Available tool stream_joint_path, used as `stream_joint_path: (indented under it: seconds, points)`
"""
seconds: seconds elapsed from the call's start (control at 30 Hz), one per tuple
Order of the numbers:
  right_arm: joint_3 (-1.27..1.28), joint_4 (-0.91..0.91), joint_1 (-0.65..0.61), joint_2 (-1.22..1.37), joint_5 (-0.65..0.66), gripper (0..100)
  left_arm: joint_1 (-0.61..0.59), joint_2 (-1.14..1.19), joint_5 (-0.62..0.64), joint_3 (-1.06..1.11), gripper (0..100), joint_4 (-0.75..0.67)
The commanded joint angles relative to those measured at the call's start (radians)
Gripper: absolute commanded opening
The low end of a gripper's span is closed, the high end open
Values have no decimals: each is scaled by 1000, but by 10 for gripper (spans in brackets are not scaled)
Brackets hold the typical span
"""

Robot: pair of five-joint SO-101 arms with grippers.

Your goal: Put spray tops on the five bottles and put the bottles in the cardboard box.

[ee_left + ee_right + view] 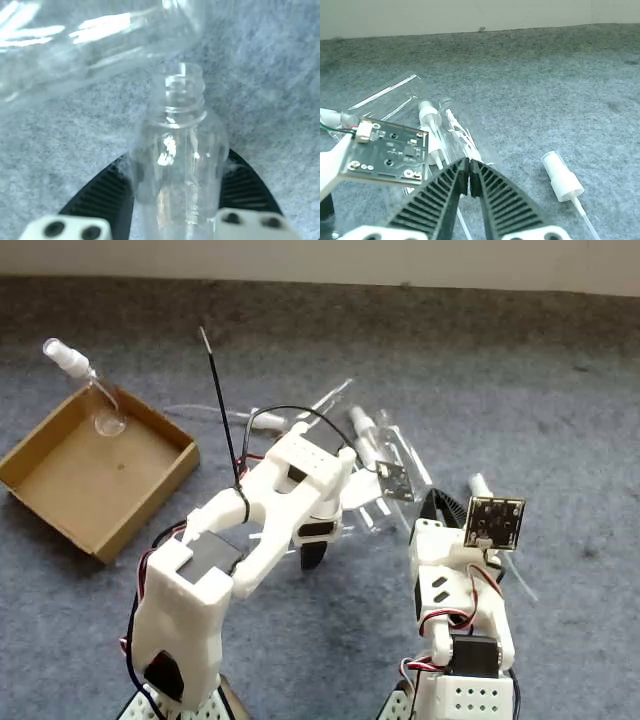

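My left gripper (177,167) is shut on a clear bottle (177,150) with an open threaded neck, its black fingers (107,192) on either side of the body. A second clear bottle (90,45) lies just beyond it. In the high view this gripper (314,548) is low at the edge of a heap of clear bottles (375,455). My right gripper (469,176) is shut with nothing in it, above the carpet near that heap. A loose white spray top (562,177) with its dip tube lies beside it. The cardboard box (150,490) holds one topped bottle (100,405), leaning on the far wall.
Another white spray top (430,120) lies among the clear bottles (385,100) ahead of the right gripper. The left arm's camera board (385,150) is close by. The black tail of a cable tie on the left arm sticks out between the box and the heap. Grey carpet (560,420) lies open at the right.
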Motion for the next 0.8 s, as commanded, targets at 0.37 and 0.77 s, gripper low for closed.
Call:
stream_joint_path:
  seconds: [0.37, 0.77]
  points:
    - [124, 8, 4, -10, 0, 4, 8, -360, 12, -36, 56, 147]
    - [124, 10, 4, -8, 0, 4, -15, -788, 12, 16, 57, 141]
